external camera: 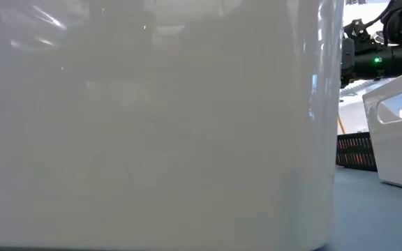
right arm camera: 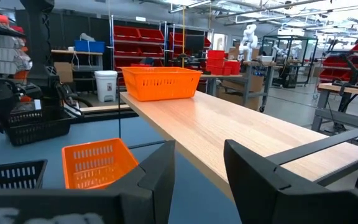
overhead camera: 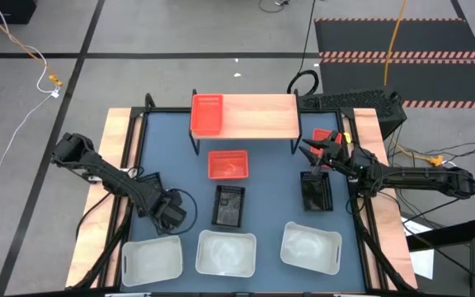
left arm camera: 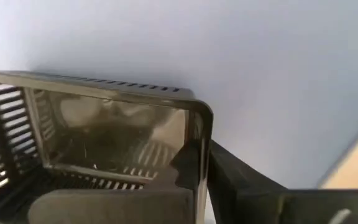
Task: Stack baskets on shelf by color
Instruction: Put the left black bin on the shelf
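One red basket (overhead camera: 206,113) sits on the left end of the light-wood shelf (overhead camera: 258,116), the rest of whose board is bare. A second red basket (overhead camera: 228,163) lies on the blue bench (overhead camera: 270,194) just in front of the shelf, and a third (overhead camera: 324,135) shows partly behind the right arm, beside the shelf's right end. A black slotted basket (overhead camera: 228,205) stands mid-bench; another (overhead camera: 316,190) stands to its right, below the right gripper (overhead camera: 313,152), whose fingers are spread apart and hold nothing. The left gripper (overhead camera: 170,211) holds the third black basket (left arm camera: 92,149), one finger (left arm camera: 253,190) outside its wall. Three translucent white baskets (overhead camera: 227,252) line the front edge, one filling the low view.
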`<act>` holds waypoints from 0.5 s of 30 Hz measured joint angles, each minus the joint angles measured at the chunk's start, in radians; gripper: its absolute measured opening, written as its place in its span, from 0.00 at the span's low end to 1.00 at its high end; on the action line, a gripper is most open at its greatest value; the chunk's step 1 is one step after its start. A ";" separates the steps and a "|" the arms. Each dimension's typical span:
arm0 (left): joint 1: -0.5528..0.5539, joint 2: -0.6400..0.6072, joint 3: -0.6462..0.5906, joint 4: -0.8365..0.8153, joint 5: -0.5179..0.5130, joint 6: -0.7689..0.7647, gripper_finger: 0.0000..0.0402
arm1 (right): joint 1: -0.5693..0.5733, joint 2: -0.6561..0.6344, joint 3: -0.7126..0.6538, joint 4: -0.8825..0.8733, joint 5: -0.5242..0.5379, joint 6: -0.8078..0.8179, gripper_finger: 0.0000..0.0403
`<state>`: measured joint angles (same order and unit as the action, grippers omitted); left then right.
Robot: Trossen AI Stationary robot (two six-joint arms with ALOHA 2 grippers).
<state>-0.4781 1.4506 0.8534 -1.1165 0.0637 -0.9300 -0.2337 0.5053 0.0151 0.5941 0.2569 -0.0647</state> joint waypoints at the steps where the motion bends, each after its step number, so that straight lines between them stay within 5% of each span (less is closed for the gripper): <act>1: 0.007 0.000 0.020 -0.008 0.010 -0.007 0.06 | 0.000 0.000 0.000 0.000 0.000 0.000 0.33; 6: 0.046 0.000 0.199 -0.136 0.015 -0.015 0.02 | 0.000 0.000 0.000 0.000 0.000 0.000 0.33; 15: 0.097 0.001 0.722 -0.327 -0.124 0.035 0.02 | 0.000 0.000 0.000 -0.001 0.000 0.000 0.33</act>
<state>-0.3814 1.4515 1.5755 -1.4434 -0.0601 -0.8949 -0.2337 0.5053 0.0151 0.5935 0.2565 -0.0643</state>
